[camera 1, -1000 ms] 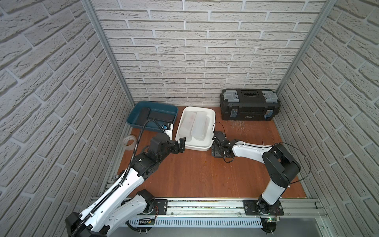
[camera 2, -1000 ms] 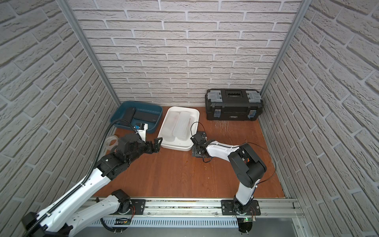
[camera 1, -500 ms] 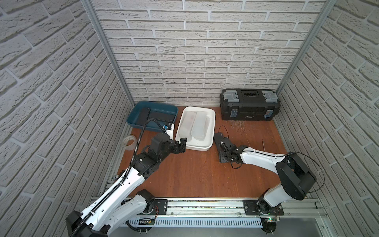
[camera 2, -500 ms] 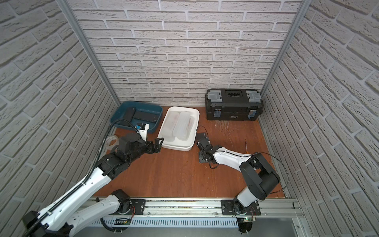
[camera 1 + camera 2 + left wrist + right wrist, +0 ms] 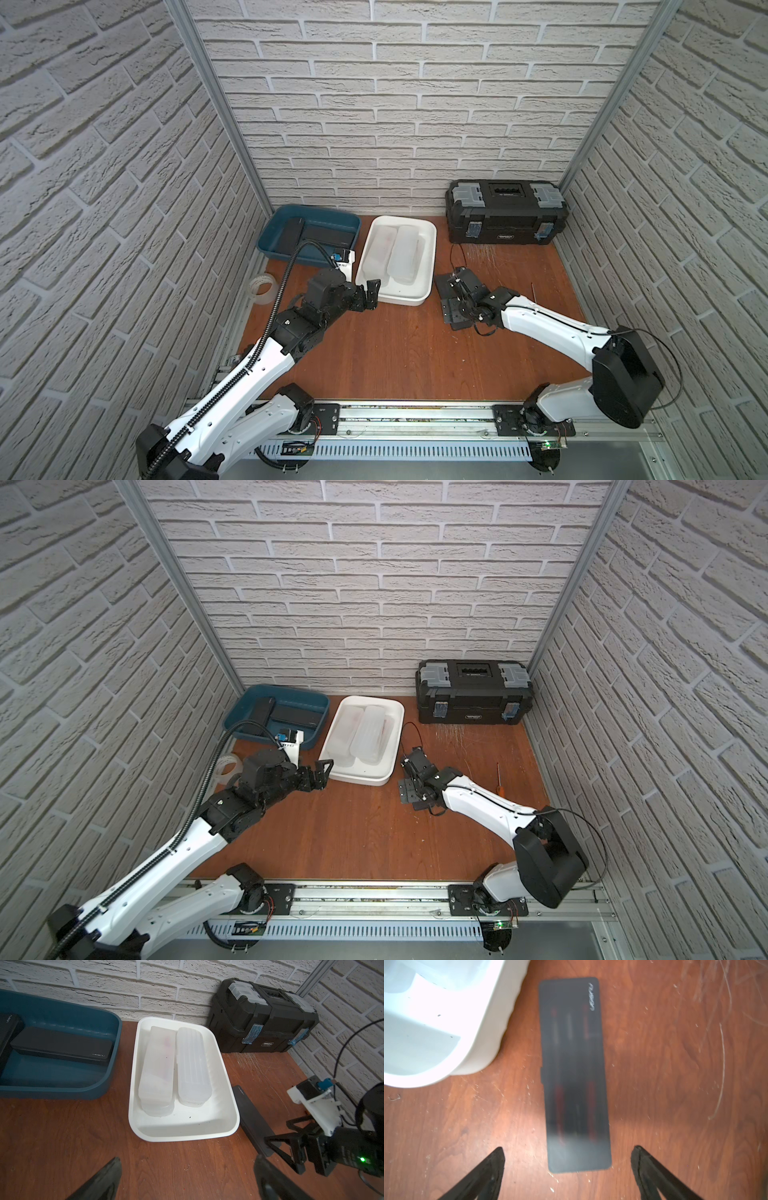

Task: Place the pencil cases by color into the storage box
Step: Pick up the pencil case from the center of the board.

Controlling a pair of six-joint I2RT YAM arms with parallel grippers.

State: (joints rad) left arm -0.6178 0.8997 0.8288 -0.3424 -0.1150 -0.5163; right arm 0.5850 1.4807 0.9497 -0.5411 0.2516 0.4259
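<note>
- Black case [image 5: 575, 1074] lay flat on the table [image 5: 675, 1084], just beside the white tray [image 5: 483, 1043], at the tray's 3 o'clock in a top view.
- Its long side ran from about 11 to 5 o'clock there.
- The right gripper [image 5: 568, 1148] hung over the case's near end. Its jaws were wide open, one on each side of the short width, and held nothing.
- The left gripper [image 5: 188, 1158] was wide open and empty too. It sat near the tray's 7 o'clock corner, farther from the case.
- The other black cases [image 5: 60, 1047] lay in the blue tray [image 5: 116, 1022], at about 10 o'clock from this case, past the white tray.
- The right arm looked best placed to grab it.
</note>
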